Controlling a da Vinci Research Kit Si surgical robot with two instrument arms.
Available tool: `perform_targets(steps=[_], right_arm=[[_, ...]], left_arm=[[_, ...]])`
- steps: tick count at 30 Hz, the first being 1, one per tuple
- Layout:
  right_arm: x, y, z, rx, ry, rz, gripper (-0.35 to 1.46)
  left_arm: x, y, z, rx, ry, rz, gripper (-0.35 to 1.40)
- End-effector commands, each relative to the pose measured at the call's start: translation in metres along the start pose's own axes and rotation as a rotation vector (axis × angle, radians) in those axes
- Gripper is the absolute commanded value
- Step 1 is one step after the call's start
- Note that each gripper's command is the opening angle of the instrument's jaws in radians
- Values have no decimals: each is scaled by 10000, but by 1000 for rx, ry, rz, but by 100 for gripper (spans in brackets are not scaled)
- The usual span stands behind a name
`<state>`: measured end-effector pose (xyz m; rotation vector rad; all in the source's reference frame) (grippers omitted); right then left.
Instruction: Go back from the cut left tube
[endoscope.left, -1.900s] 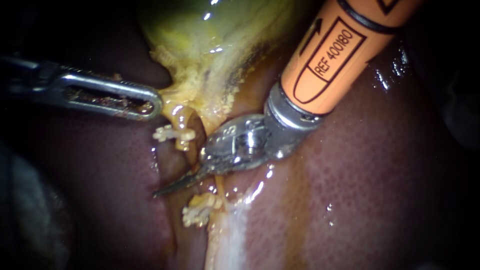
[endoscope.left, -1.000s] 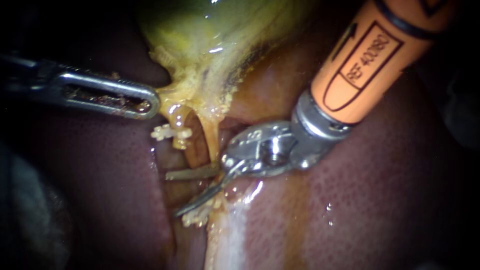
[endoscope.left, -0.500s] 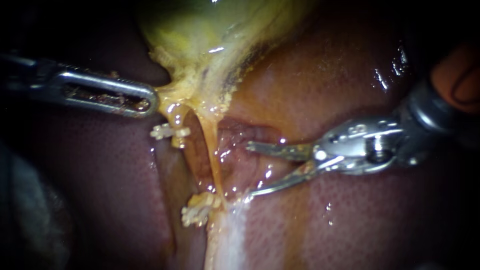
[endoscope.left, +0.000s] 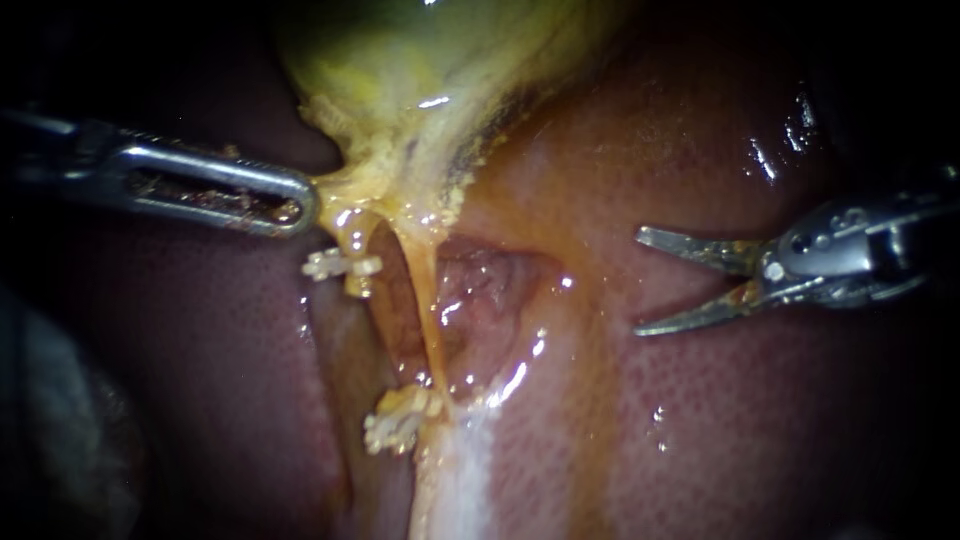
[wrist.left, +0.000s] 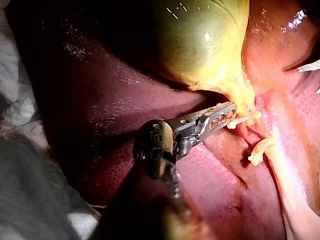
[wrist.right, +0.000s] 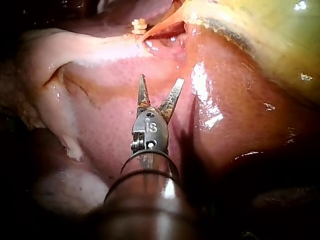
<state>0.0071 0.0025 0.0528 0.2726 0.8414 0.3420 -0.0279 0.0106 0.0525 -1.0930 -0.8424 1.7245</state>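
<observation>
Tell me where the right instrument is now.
In the endoscope view the right instrument sits at the right side, jaws open over the liver, apart from the two clips to its left.

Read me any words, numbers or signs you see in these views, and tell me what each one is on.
Right instrument, metal housing at its hinge: a small stamped mark reading "IS".
Left instrument, metal housing at its hinge: a small stamped mark, too small to read reliably.
Liver, gallbladder, clips: no text or signs.
</observation>
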Motion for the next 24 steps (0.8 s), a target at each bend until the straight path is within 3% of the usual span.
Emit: perform_targets(steps=[1,16,24], right_arm=[[1,-1,1,1,0,0,145],[0,-1,0,1,0,0,145],[1,-1,1,7,0,1,145]], left_arm=[[-1,-1,2,1,1,2,-35],[-21,-39,56,7,7,11,-35],[-22,-39,58,3,4,12,-35]])
